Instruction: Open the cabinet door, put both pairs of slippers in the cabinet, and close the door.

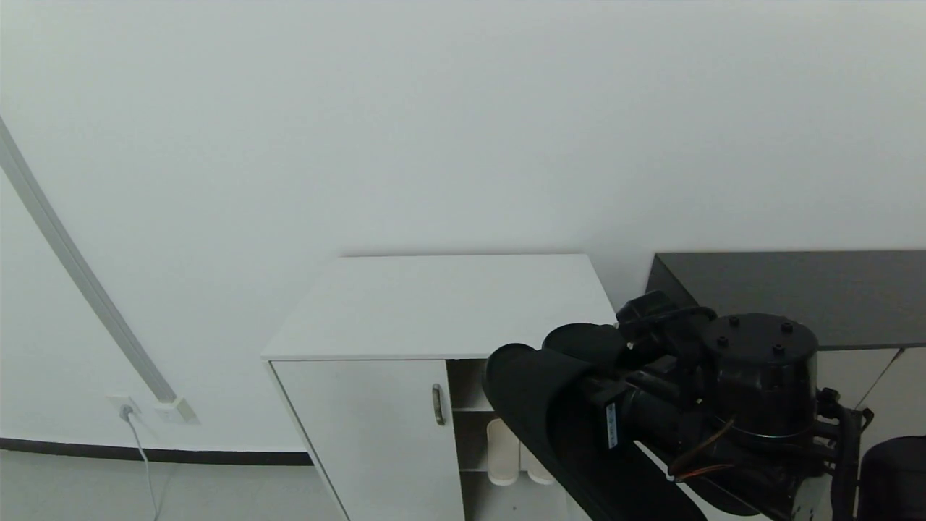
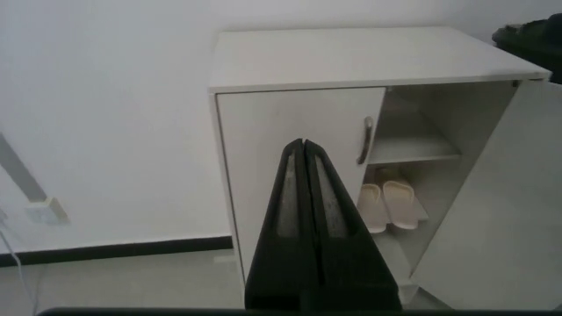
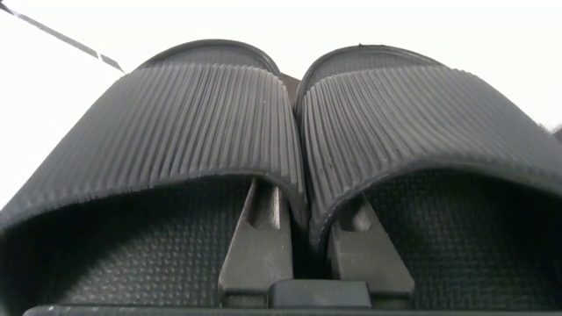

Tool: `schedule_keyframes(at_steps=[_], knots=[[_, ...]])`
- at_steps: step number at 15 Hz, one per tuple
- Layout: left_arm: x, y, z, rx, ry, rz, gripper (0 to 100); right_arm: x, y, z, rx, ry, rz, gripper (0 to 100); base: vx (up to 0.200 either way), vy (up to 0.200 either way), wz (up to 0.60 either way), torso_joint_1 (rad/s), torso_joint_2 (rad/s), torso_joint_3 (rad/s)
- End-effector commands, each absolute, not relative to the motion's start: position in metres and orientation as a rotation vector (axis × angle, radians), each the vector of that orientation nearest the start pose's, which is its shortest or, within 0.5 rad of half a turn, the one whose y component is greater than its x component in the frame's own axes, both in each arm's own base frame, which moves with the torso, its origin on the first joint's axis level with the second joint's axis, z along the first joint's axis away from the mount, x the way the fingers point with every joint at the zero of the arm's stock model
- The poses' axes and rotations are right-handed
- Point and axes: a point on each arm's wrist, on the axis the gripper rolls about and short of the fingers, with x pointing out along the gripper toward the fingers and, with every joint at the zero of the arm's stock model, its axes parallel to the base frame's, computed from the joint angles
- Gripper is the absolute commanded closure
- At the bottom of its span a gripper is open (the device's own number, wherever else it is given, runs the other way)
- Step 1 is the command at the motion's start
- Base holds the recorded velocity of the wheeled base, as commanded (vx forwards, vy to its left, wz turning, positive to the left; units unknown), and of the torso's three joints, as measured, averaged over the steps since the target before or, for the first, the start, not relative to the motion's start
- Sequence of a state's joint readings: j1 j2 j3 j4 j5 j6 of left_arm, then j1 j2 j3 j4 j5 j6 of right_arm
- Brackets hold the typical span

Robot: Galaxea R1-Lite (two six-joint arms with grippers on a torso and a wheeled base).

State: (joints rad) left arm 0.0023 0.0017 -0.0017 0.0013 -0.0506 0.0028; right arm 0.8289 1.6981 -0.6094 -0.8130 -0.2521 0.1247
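The white cabinet (image 1: 434,304) stands against the wall with its left door (image 1: 376,434) closed and its right half open. A pair of white slippers (image 1: 504,452) rests on a shelf inside, and the same white slippers (image 2: 391,202) lie beside the open right door (image 2: 518,202). My right gripper (image 3: 307,237) is shut on a pair of black slippers (image 3: 211,114), pinching their inner walls together. The black slippers (image 1: 535,405) hang in front of the open compartment. My left gripper (image 2: 304,149) is shut with nothing in it, held back from the cabinet and facing the closed door.
A dark table (image 1: 796,289) adjoins the cabinet on the right. Low on the wall to the left are a socket with a cable (image 1: 124,411) and a slanted cable duct (image 1: 72,268). An upper shelf (image 2: 413,149) sits above the white slippers.
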Motion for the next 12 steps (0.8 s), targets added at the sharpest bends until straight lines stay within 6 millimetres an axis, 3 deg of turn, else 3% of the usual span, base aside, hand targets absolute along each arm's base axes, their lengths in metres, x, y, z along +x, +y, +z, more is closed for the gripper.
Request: schedule_keyframes(at_steps=[1,12], knots=[[-0.023,-0.001,0.076,0.003,0.001,-0.049,100,0.196,0.206,0.15,-0.019,0.27,0.56,100,0.0,0.0,0.0,0.0,0.0,0.0],[-0.023,-0.001,0.076,0.001,0.001,-0.049,100,0.198,0.208,0.137,-0.023,0.263,0.561,100,0.0,0.0,0.0,0.0,0.0,0.0]])
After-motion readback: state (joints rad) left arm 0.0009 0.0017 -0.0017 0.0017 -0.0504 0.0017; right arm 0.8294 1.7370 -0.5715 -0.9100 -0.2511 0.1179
